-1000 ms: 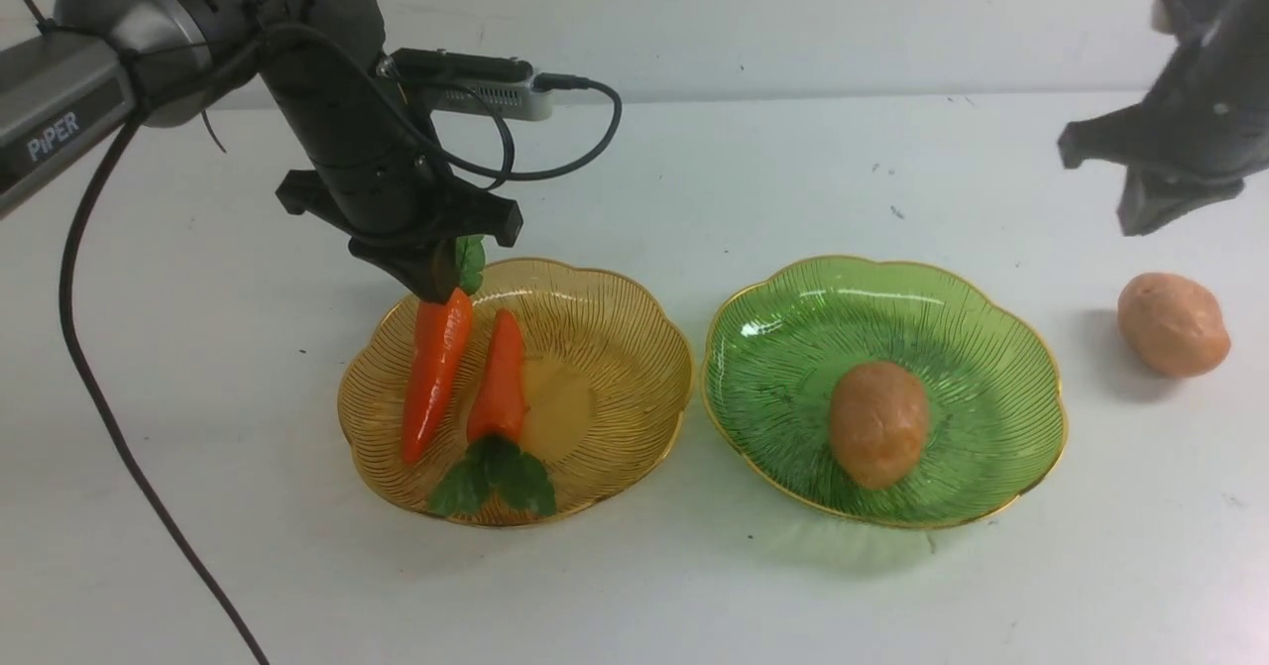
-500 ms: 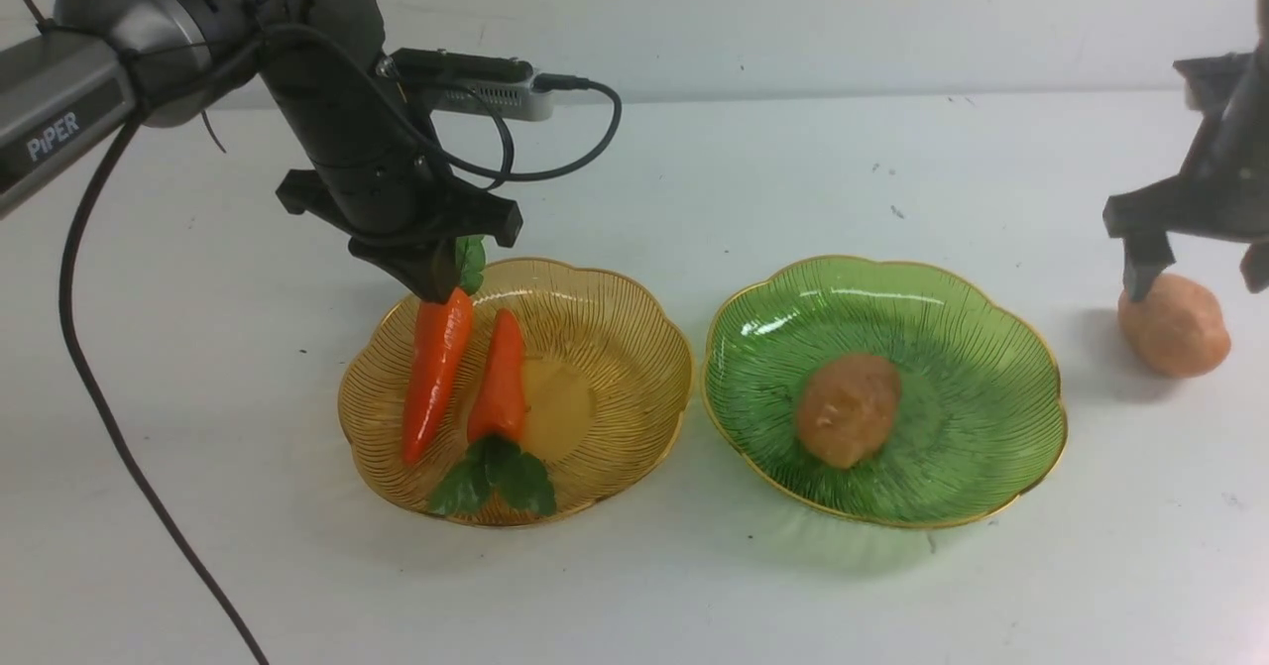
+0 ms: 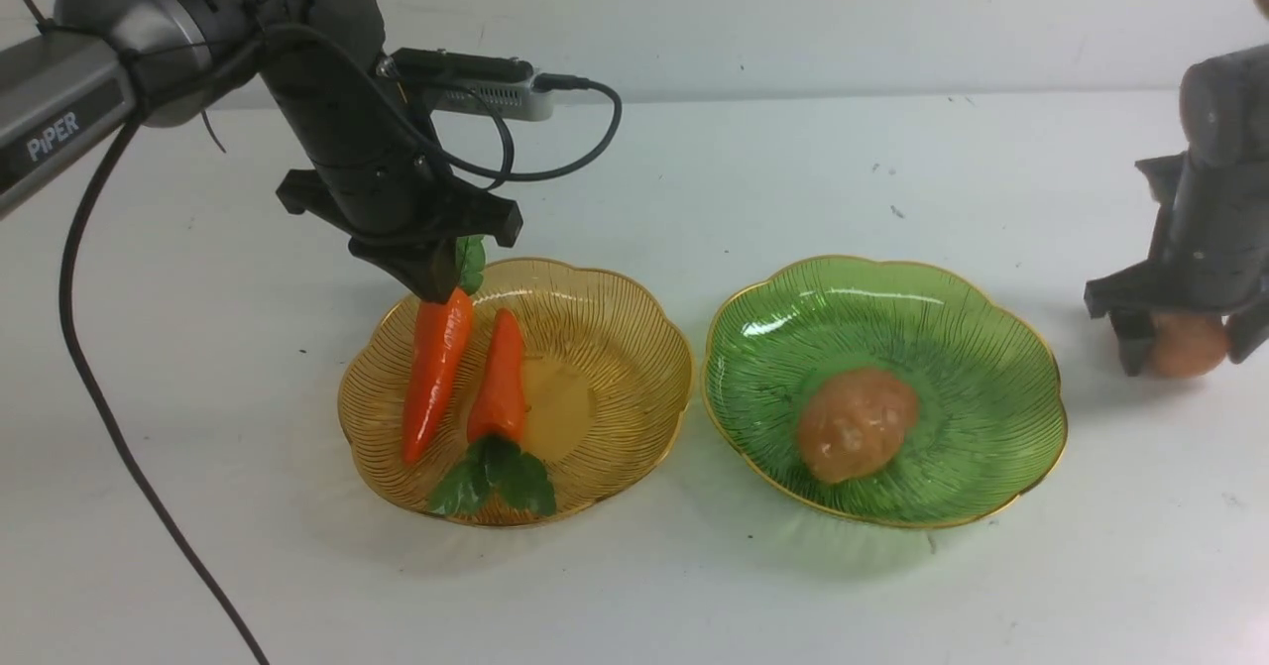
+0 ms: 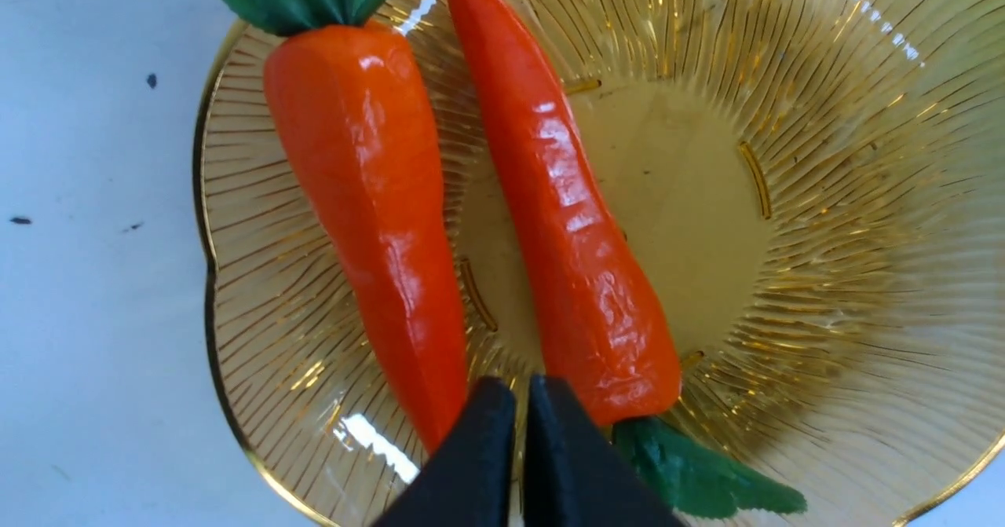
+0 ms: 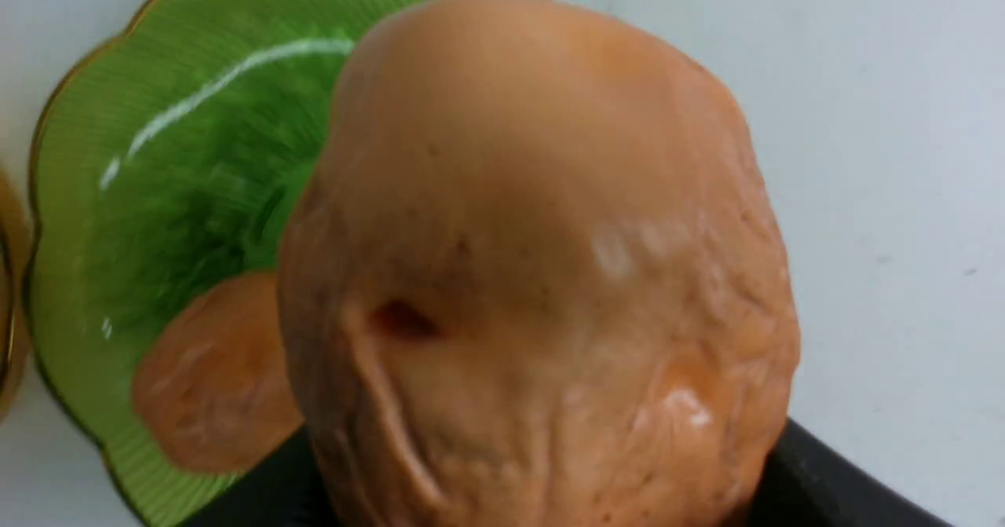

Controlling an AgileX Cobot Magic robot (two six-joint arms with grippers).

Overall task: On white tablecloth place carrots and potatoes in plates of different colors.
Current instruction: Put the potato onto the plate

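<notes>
Robot lab, white tablecloth (image 3: 753,179), cabled arm (image 3: 337,120)

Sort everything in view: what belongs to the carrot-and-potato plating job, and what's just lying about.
Job: white tablecloth; amber plate; outer carrot; inner carrot; green plate; plated potato; second potato between the right gripper fingers; left gripper.
Lying about: black cable; dark specks.
</notes>
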